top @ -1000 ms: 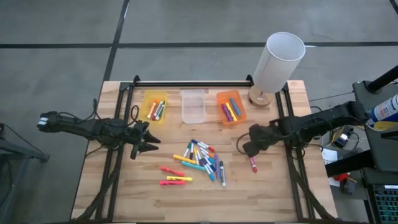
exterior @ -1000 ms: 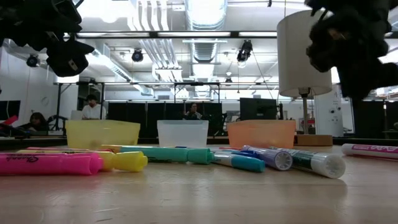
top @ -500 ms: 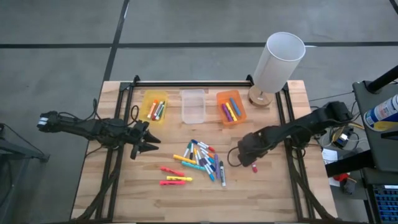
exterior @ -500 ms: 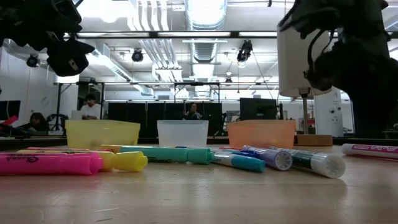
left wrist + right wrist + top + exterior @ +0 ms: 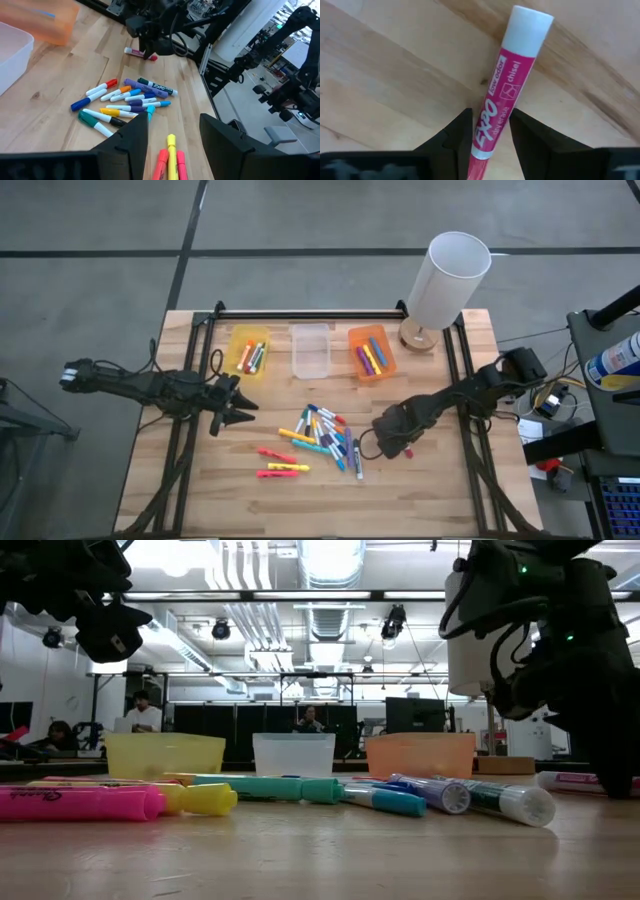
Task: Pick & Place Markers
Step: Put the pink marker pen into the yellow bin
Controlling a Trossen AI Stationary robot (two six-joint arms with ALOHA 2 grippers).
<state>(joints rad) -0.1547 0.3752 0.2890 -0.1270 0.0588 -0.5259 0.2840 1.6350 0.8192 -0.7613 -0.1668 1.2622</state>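
Straddling a pink marker on the table

Reaching low over the wood, right gripper (image 5: 487, 145) with fingers (image 5: 452, 137) parted on either side of a pink Expo marker (image 5: 502, 95), not yet clamped. Lying flat on the table (image 5: 440, 490), right of the loose marker pile (image 5: 325, 438). Hovering apart at the table's left side, left gripper (image 5: 240, 412) spread open, holding nothing. Resting farther left of the pile, three pink and yellow highlighters (image 5: 280, 463). Sitting along the far edge, yellow bin (image 5: 248, 352), clear bin (image 5: 310, 352) and orange bin (image 5: 370, 352), with a white lamp (image 5: 445, 280) beside them.
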